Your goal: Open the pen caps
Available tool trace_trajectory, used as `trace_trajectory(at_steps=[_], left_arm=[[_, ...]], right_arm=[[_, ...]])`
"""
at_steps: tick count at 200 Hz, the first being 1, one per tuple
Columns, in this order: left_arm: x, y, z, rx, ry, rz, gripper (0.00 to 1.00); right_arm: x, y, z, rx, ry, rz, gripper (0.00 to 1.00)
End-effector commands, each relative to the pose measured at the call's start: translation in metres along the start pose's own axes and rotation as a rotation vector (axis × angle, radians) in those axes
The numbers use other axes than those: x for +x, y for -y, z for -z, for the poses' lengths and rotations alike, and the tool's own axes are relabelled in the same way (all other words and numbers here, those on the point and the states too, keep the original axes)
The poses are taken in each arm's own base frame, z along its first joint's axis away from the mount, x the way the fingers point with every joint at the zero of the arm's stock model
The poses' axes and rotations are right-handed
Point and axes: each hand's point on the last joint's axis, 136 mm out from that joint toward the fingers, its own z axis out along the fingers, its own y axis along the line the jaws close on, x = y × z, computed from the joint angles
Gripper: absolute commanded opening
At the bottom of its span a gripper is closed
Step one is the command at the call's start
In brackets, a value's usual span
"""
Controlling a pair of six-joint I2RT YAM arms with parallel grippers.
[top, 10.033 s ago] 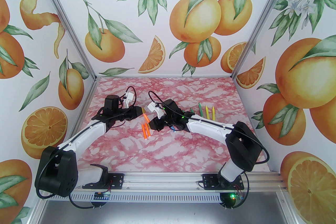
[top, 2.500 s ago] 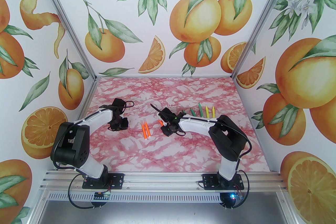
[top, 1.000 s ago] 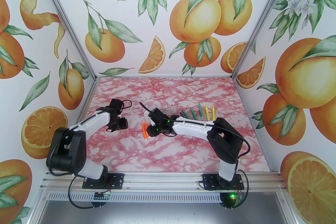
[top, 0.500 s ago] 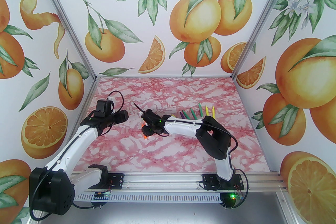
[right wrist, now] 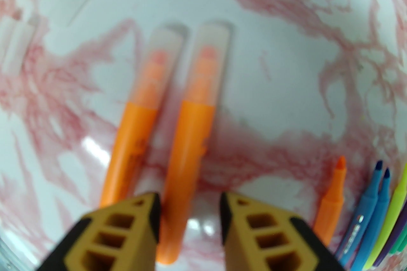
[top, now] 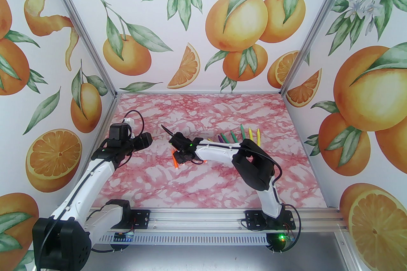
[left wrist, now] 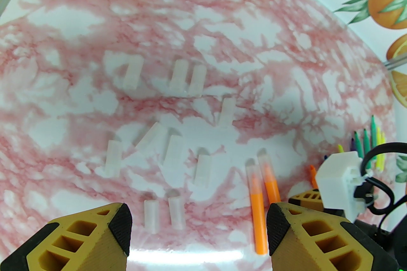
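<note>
On the bench we read the task as nearly complete: the left gripper hangs toward the left edge with jaws spread and empty, and the right gripper sits low at mid-bench with jaws spread to either side of one barrel, not yet pinching it. A row of uncapped pens lies toward the right edge, and loose clear caps lie left of centre. We count two orange pens at mid-bench, each with its translucent pen cap still seated.
</note>
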Motion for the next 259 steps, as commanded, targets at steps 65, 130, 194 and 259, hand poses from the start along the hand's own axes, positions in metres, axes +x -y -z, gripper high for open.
trace_trajectory(at_steps=[65, 130, 194, 259], left_arm=[[-0.006, 0.006, -0.002, 0.053, 0.028, 0.015, 0.74], [-0.001, 0.006, -0.001, 0.067, 0.014, 0.000, 0.74], [0.003, 0.030, -0.003, 0.207, -0.021, -0.005, 0.74], [0.005, 0.072, -0.018, 0.457, -0.106, 0.107, 0.63]], right_arm=[[0.029, 0.007, -0.006, 0.051, -0.120, 0.065, 0.32], [0.032, 0.013, -0.015, -0.021, -0.185, 0.040, 0.19], [0.003, 0.009, 0.022, -0.279, -0.030, -0.102, 0.00], [-0.027, 0.003, 0.086, -0.477, 0.186, -0.096, 0.00]])
